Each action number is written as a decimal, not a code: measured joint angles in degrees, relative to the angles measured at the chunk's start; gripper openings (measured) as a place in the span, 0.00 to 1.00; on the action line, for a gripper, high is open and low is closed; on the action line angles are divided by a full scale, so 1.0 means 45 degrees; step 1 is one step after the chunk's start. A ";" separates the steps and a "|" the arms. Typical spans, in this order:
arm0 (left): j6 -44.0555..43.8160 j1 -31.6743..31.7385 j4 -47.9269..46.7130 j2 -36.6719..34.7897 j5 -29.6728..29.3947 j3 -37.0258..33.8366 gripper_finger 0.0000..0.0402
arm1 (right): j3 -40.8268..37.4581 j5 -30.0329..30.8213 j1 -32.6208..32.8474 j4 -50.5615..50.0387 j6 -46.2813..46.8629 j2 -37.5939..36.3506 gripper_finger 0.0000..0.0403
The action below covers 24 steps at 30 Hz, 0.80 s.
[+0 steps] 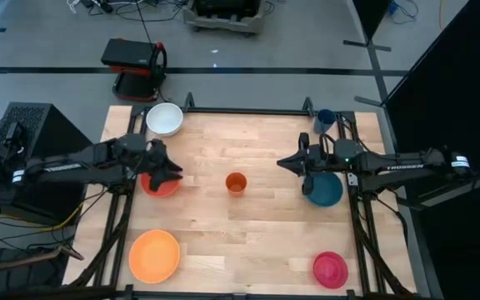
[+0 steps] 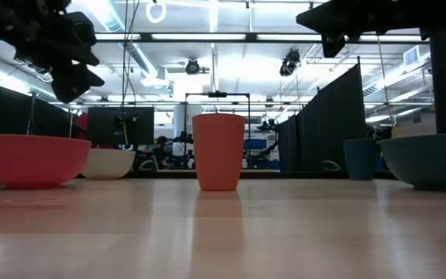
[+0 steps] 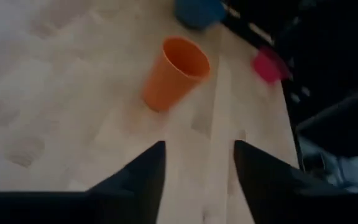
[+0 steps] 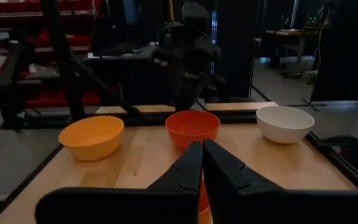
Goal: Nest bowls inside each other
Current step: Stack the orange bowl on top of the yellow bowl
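Five bowls sit apart, each with its base on the wooden table: white (image 1: pixel 164 119) far left, red (image 1: pixel 162 186) left of middle, orange (image 1: pixel 154 255) near left, teal-blue (image 1: pixel 324 190) right, magenta (image 1: pixel 330 269) near right. My left gripper (image 3: pixel 197 168) hangs open above the red bowl's (image 2: pixel 31 159) right rim, tipped down toward the table's middle, with nothing between its fingers. My right gripper (image 4: pixel 202 149) is shut and empty; it points level toward the left, above the table beside the teal-blue bowl (image 2: pixel 428 159).
A small orange cup (image 1: pixel 236 183) stands upright at the table's middle, between the two grippers. A dark-blue cup (image 1: pixel 324 120) stands at the far right corner. Bare wood lies along the near middle. A red and black device (image 1: pixel 134 65) sits on the floor beyond the far edge.
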 joint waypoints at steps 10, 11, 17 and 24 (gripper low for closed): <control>0.1792 0.0000 -0.5015 0.2384 -0.1051 0.3261 0.56 | 0.0006 -0.0003 0.0000 0.0318 0.0020 -0.0026 0.00; 0.1972 0.0000 -0.5516 0.2623 -0.1156 0.3587 0.57 | 0.0006 -0.0003 0.0000 0.0349 0.0022 -0.0028 0.00; 0.1567 0.0000 -0.9151 0.3278 -0.0768 0.4311 0.59 | 0.0007 -0.0077 0.0000 0.0381 0.0024 -0.0031 0.00; 0.0935 0.0000 -0.9287 0.3285 0.0679 0.2794 0.61 | 0.0007 -0.0081 0.0000 0.0390 0.0024 -0.0031 0.00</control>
